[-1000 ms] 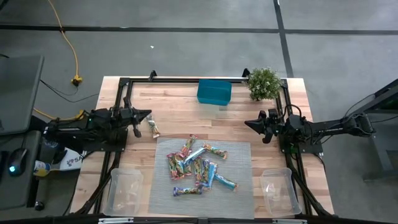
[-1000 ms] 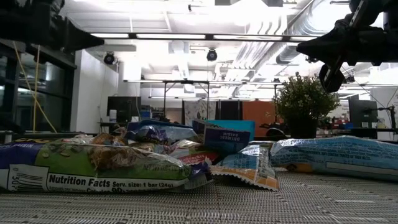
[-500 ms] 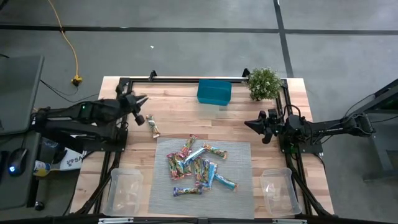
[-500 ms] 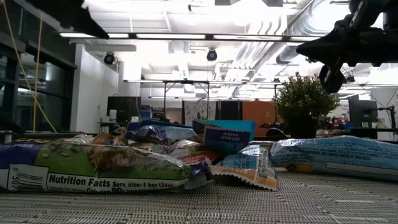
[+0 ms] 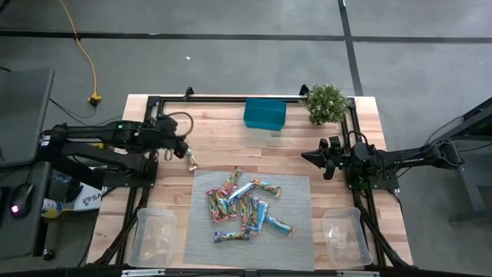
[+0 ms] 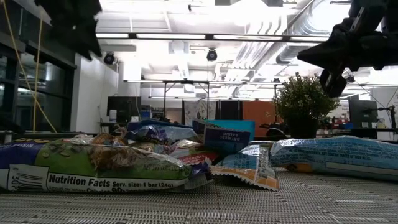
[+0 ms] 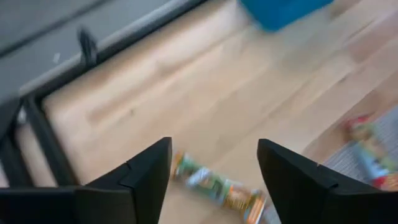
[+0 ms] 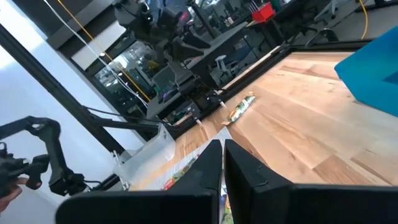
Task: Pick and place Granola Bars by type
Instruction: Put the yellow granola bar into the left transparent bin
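Note:
Several granola bars (image 5: 246,208) lie piled on a grey mat (image 5: 296,242), some light blue, others red, green and yellow. One stray bar (image 5: 190,160) lies flat on the bare wood at the mat's far left corner. My left gripper (image 5: 184,148) hangs open just above and left of it, slanting down. In the left wrist view the stray bar (image 7: 217,190) shows between and beyond the open gripper (image 7: 214,158). My right gripper (image 5: 310,156) waits shut at the right, level and clear of the table, shown closed (image 8: 222,163) in its wrist view.
A teal box (image 5: 264,113) and a small potted plant (image 5: 326,102) stand at the far edge. Two clear plastic tubs sit near the front, one left (image 5: 156,235) and one right (image 5: 344,235) of the mat. Black frame rails (image 5: 231,98) run round the table.
My left gripper was level beside the stray bar, swung briefly toward the far edge, then tipped and rolled until it now slants down over that bar. The bars and my right gripper have not moved.

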Available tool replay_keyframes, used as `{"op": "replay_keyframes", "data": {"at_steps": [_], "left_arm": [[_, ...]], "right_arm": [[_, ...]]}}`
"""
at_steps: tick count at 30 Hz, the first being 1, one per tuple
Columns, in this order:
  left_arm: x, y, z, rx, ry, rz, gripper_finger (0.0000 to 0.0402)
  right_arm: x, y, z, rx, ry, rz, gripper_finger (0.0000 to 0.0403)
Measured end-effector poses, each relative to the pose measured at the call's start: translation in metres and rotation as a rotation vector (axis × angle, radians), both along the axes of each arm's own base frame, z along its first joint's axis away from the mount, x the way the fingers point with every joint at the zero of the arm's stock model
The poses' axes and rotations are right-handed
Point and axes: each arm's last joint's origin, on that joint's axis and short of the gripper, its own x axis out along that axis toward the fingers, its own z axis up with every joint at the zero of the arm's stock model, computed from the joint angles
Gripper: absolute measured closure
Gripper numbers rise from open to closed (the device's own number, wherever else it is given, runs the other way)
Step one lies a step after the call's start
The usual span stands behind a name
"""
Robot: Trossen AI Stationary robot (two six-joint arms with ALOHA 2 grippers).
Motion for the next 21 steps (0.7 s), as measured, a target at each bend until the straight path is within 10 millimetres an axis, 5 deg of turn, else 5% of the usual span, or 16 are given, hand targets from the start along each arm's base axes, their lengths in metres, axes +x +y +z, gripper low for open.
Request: {"op": "replay_keyframes", "data": {"at_steps": [9,21], "left_arm": [[0.025,0.007,-0.023,-0.090,0.132,0.144,0.0147],[0.054,0.053,-0.063,-0.396,0.263,0.368,0.0147]], "right_arm": [[0.000,0.000,-0.002,-0.002,0.016,0.000,0.0402],[0.000,0.000,-0.002,-0.002,0.016,0.000,0.0402]]}}
